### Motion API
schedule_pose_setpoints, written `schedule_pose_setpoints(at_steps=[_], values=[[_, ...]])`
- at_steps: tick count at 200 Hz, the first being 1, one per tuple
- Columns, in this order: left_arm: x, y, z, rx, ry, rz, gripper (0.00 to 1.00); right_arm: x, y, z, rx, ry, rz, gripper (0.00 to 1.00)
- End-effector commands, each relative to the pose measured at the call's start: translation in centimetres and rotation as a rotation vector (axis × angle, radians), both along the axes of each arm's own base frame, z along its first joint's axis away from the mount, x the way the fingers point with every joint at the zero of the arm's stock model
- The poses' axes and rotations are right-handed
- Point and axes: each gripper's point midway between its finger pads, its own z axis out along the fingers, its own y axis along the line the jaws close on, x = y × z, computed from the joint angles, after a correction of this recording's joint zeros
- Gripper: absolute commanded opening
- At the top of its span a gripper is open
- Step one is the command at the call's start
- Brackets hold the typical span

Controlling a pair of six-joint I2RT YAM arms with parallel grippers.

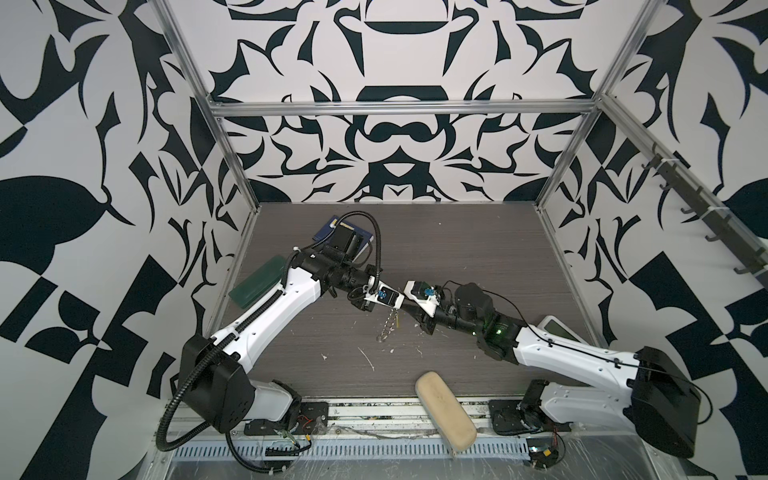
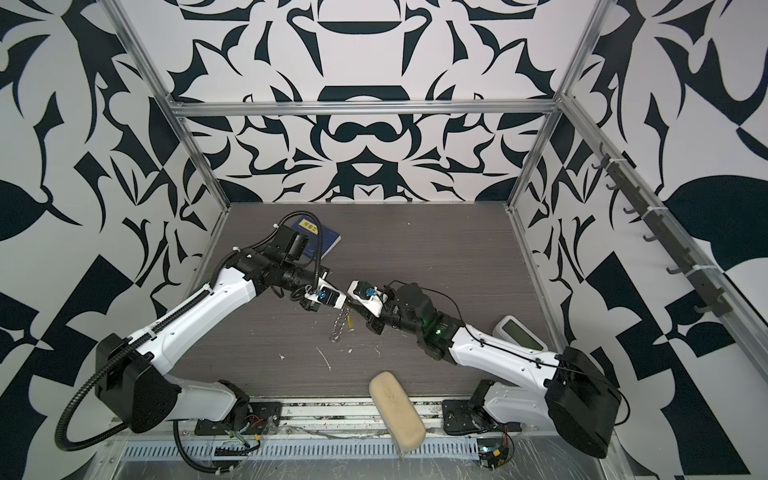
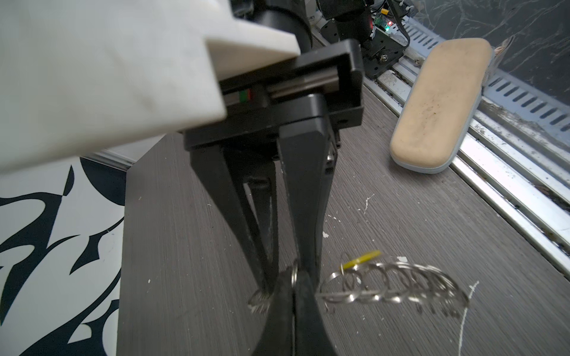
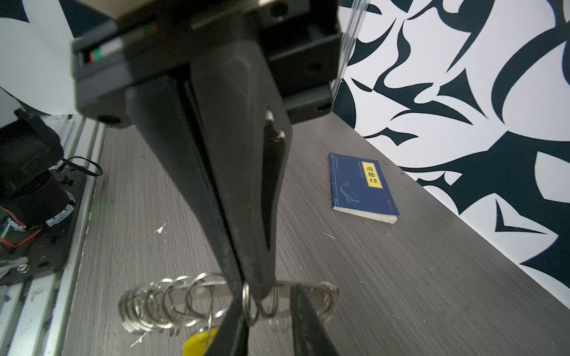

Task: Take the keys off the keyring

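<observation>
Keyring (image 3: 385, 286) was pinched, hanging down, by left claw (image 3: 293, 286); right claw (image 4: 254, 291) was closing on its rim, key tag (image 3: 362, 258) just beside.

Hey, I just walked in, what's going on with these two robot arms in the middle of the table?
Above the table, the two grippers meet at the keyring, a metal hoop strung with small wire rings, held up on edge. The left gripper is shut on its rim, and the right gripper is closing on a small ring right beside it. The yellow key tag hangs from the hoop, not yet removed.
</observation>
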Motion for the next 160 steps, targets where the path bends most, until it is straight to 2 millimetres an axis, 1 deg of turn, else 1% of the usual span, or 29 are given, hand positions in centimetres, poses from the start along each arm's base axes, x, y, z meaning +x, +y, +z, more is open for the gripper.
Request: schedule_pose_setpoints(at_steps=[1, 17, 34, 43, 56, 63, 74, 85, 114, 131, 142, 160], values=[[-1.3, 0.3, 0.3, -0.022, 0.032, -0.027, 0.00, 0.0, 0.9, 3.9, 0.081, -0.064, 0.032, 0.15], [-1.2, 0.3, 0.3, -0.018, 0.031, -0.021, 0.00, -0.1, 0.9, 3.8, 0.066, -0.063, 0.036, 0.00], [-1.0, 0.3, 0.5, -0.023, 0.040, -0.005, 0.00, -0.1, 0.8, 3.6, 0.049, -0.069, 0.038, 0.00], [-0.8, 0.5, 0.8, -0.031, 0.054, 0.012, 0.13, -0.2, 0.6, 3.6, 0.042, -0.082, 0.036, 0.00], [-0.3, 0.9, 1.6, -0.063, 0.093, 0.044, 0.27, -0.3, 0.2, 3.9, 0.039, -0.111, 0.030, 0.00], [-0.1, 1.3, 2.3, -0.092, 0.116, 0.059, 0.31, -0.4, 0.0, 4.1, 0.033, -0.125, 0.030, 0.00], [0.3, 1.8, 3.4, -0.139, 0.149, 0.077, 0.32, -0.6, -0.3, 4.3, 0.017, -0.136, 0.037, 0.00], [0.4, 2.2, 4.0, -0.164, 0.168, 0.089, 0.31, -0.8, -0.4, 4.4, 0.009, -0.137, 0.046, 0.00], [0.3, 2.3, 4.1, -0.170, 0.193, 0.092, 0.13, -1.2, -0.7, 4.6, -0.002, -0.138, 0.058, 0.00], [0.1, 2.1, 4.2, -0.180, 0.231, 0.083, 0.12, -1.1, -0.7, 4.7, -0.007, -0.144, 0.054, 0.00], [0.1, 2.0, 4.0, -0.180, 0.252, 0.079, 0.08, -1.1, -0.7, 4.8, -0.008, -0.148, 0.053, 0.00], [-0.1, 1.8, 4.0, -0.192, 0.275, 0.061, 0.07, -0.9, -0.7, 5.0, -0.005, -0.152, 0.050, 0.00]])
